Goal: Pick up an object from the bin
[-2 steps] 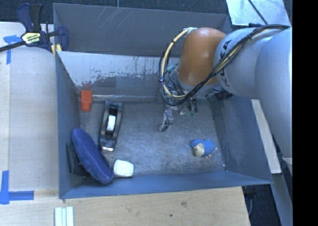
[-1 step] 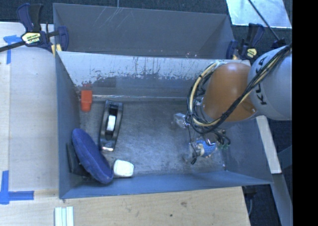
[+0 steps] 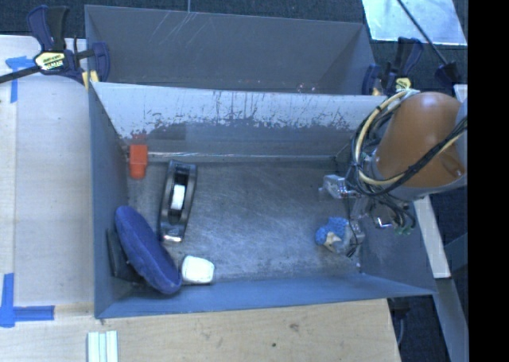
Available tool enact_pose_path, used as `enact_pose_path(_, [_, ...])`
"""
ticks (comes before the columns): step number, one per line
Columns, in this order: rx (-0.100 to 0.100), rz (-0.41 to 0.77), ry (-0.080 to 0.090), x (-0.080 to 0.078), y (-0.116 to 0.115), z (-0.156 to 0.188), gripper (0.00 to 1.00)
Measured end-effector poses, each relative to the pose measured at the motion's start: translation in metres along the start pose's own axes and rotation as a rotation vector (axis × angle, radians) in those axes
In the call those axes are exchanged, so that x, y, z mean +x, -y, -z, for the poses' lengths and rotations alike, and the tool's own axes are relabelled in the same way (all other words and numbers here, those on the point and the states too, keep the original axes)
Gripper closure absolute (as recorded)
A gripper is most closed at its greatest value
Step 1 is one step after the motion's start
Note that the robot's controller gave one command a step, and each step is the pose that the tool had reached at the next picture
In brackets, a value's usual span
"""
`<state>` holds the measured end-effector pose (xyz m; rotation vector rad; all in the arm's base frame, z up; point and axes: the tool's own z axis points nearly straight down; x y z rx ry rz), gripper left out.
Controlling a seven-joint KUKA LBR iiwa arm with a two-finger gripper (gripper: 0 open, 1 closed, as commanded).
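Orange-brown wrist cover (image 3: pixel 421 142) fills the frame's right. Below it the gripper (image 3: pixel 352 241) hangs low at the bin's (image 3: pixel 238 293) lower right, spread or closed I cannot tell, just beside a small crumpled blue object (image 3: pixel 329 235). Well apart, lower left: tape dispenser (image 3: pixel 176 201), blue oval pouch (image 3: pixel 147 253), white lump (image 3: pixel 198 270).
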<state>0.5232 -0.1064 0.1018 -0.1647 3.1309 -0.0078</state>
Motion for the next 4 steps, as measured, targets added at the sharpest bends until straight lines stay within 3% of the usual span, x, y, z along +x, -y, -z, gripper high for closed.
enact_pose_path(1, [-0.005,0.08,-0.004,-0.005,0.019,-0.031,0.0])
enact_pose_path(2, [-0.005,0.078,-0.001,-0.006,0.019,-0.031,0.0])
enact_pose_path(3, [-0.004,0.077,0.0,-0.006,0.02,-0.03,1.0])
enact_pose_path(4, [-0.004,0.074,0.002,-0.007,0.02,-0.02,1.0])
